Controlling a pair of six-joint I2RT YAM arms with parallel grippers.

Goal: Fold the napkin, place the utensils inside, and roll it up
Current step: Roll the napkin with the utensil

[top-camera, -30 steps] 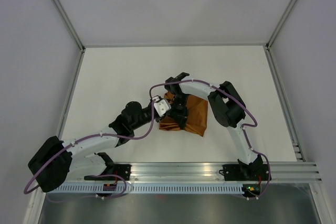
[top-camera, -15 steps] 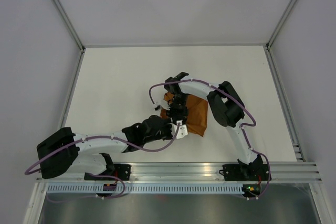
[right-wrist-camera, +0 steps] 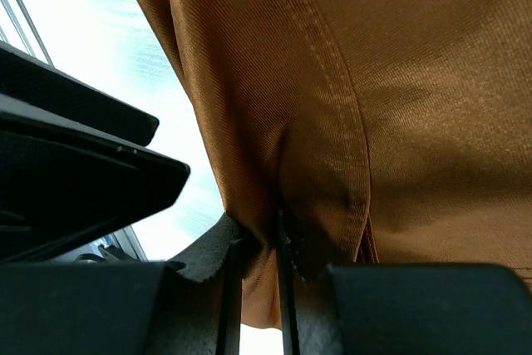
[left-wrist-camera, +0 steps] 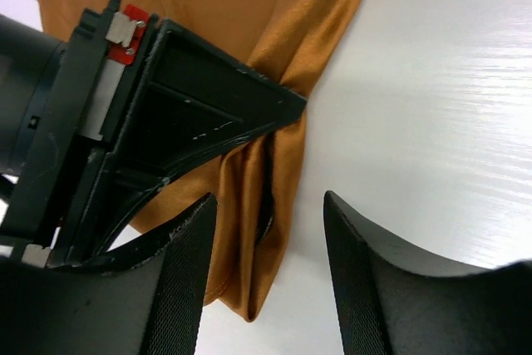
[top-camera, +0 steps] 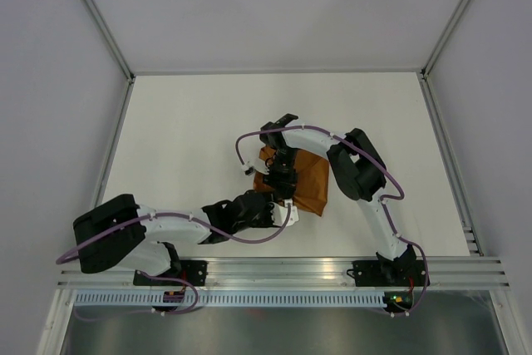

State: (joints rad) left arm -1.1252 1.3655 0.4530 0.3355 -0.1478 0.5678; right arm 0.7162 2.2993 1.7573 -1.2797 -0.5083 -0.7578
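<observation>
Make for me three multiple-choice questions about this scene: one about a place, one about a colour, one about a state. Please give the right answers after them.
1. Where on the table does the napkin lie?
A. in the far left corner
B. near the middle
C. against the right wall

2. What colour is the napkin?
A. white
B. blue
C. rust-brown

3. How is the right tool?
A. shut on the napkin
B. wide open over bare table
C. out of view

Answers: 1 B, the top view shows the cloth mid-table. 2 C, all three views show that colour. 3 A, the right wrist view shows a fold of cloth pinched in it.
</observation>
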